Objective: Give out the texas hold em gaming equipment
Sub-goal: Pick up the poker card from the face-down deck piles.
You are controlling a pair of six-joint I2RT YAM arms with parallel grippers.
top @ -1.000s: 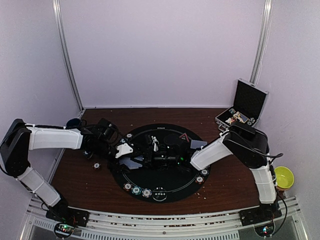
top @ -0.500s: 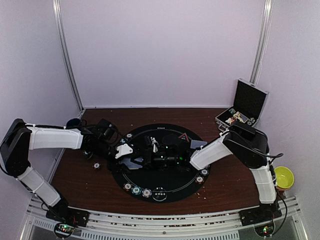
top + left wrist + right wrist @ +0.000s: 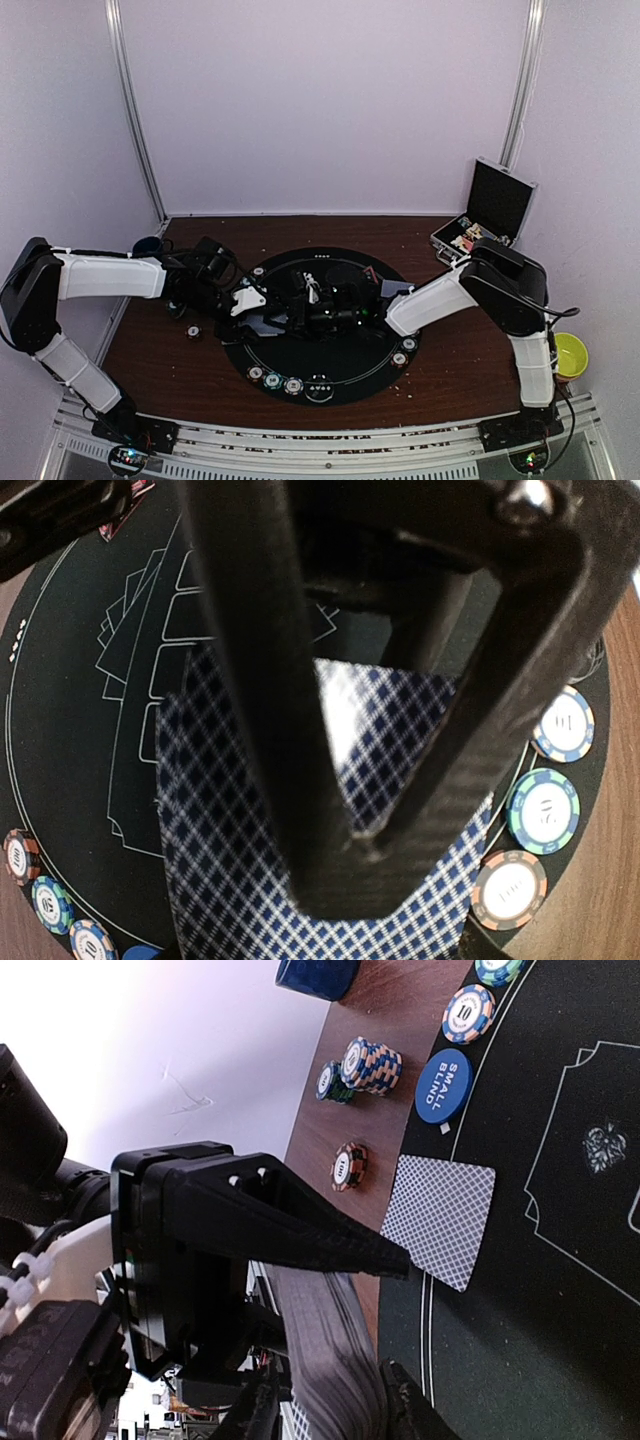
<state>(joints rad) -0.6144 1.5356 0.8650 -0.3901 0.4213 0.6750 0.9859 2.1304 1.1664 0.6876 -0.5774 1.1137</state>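
Left gripper point(image 3: 355, 868): fingers narrow toward their tips above a blue-checked card back point(image 3: 230, 880); we cannot tell if they pinch it.
Right gripper point(image 3: 335, 1415): fingers flank the deck of cards point(image 3: 320, 1350); we cannot tell whether it is clamped.
Loose card point(image 3: 440, 1220): face down, straddling the black mat point(image 3: 560, 1360) rim, beside the blue Small Blind disc point(image 3: 442, 1085).

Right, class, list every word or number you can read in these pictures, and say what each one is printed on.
"SMALL BLIND": on the blue disc.
"10": on the orange and blue chip next to that disc.
"10", "50" and "100": on other chips.
The black mat shows white outlines and an emblem, but no readable words.
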